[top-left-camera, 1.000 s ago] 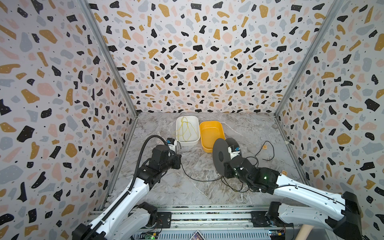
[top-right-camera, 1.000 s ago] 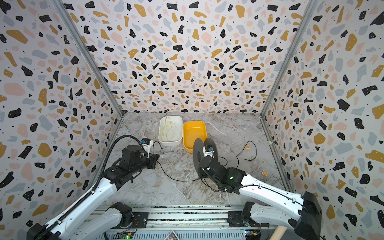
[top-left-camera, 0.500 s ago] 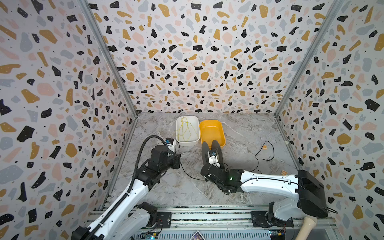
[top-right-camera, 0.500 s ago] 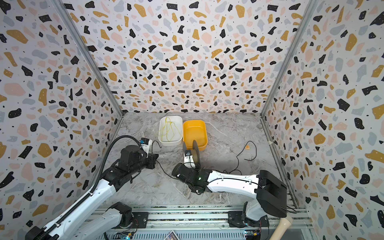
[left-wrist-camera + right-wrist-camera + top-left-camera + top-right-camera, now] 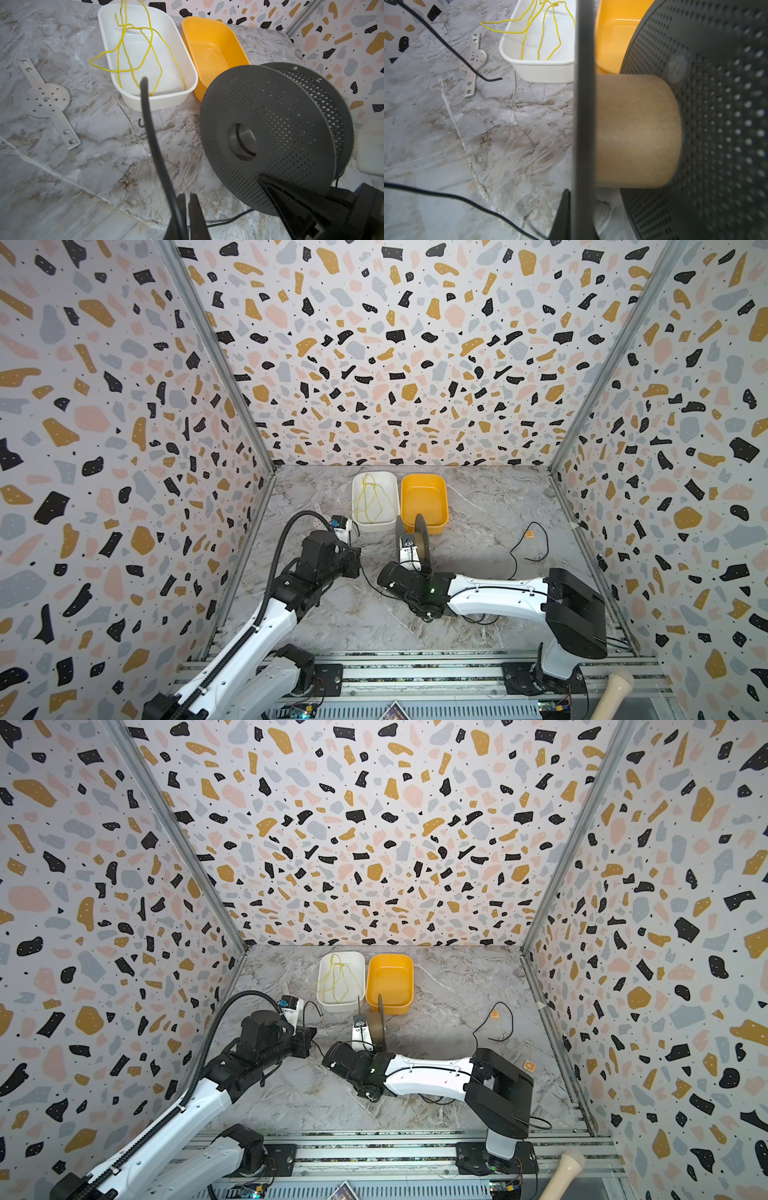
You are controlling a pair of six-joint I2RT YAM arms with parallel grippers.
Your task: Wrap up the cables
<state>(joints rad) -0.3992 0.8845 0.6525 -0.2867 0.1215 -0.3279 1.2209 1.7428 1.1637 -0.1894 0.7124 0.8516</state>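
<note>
The cable (image 5: 154,145) is black, the spool (image 5: 270,116) grey, the table (image 5: 478,508) marbled.

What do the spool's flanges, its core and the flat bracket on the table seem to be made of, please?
The spool's flanges look like matte dark grey plastic, judging by the even, moulded-looking perforations. Its core looks like cardboard: tan, dull and slightly fibrous. The flat bracket seems to be bare metal, perhaps aluminium or steel, given its silvery sheen and drilled holes.
</note>
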